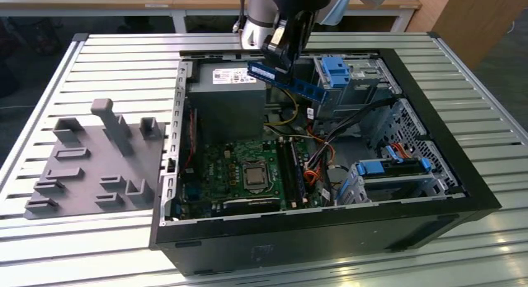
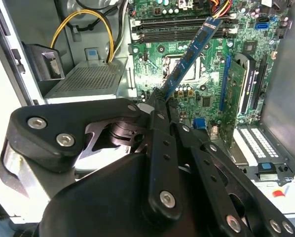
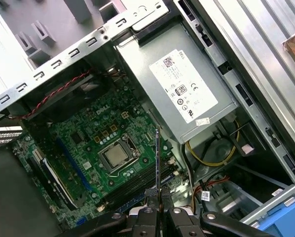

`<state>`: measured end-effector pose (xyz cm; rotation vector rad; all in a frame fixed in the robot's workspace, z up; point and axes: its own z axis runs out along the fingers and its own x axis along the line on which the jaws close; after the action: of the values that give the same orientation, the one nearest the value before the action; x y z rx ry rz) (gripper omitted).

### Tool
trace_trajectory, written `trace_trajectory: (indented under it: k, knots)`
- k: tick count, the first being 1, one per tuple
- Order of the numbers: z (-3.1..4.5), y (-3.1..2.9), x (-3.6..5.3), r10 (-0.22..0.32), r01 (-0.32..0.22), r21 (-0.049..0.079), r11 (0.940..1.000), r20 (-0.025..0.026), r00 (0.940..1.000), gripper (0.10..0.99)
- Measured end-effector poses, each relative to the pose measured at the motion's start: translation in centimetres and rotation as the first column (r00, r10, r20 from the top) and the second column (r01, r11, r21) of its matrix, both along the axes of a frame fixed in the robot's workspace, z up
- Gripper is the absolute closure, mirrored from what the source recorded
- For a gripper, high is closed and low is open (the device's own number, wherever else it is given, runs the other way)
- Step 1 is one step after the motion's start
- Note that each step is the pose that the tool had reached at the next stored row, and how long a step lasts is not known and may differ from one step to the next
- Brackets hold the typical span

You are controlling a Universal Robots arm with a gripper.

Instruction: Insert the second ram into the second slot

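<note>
My gripper (image 1: 283, 52) hangs over the back of the open computer case (image 1: 429, 145) and is shut on the second ram (image 1: 285, 80), a thin dark blue stick with a pale label. The stick is held near its middle and slants down, well above the motherboard (image 1: 239, 169). In the second wrist view the second ram (image 2: 189, 55) reaches from the gripper (image 2: 160, 104) toward the long dark memory slots (image 2: 182, 30). The first wrist view shows the second ram (image 3: 158, 158) edge-on, above the gripper (image 3: 158, 196) and over the slots (image 3: 137, 181). Those slots (image 1: 291, 169) lie beside the processor socket (image 1: 251, 175).
A grey power supply (image 1: 227, 89) fills the case's back corner. Bright blue drive brackets (image 1: 337, 70) (image 1: 396, 166) and loose cables (image 1: 322, 151) lie on the exterior view's right. A grey fixture plate (image 1: 91, 160) with upright pegs sits on the slatted table at the left. An upright expansion card (image 2: 234, 89) stands on the board.
</note>
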<state>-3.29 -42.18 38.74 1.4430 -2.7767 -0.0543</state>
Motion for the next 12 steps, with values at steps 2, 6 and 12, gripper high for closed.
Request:
trace_trajectory:
  k: [2, 6, 12]
  knots:
    - [0.0, 0.0, 0.0, -0.008, 0.008, 0.0, 1.0, 0.0, 1.0, 0.949]
    - [0.0, 0.0, 0.0, -0.03, 0.03, 0.0, 0.9996, 0.0, 0.9996, 0.949]
    - [-0.01, 0.0, 0.0, -0.074, 0.074, 0.0, 0.9973, 0.0, 0.9973, 0.949]
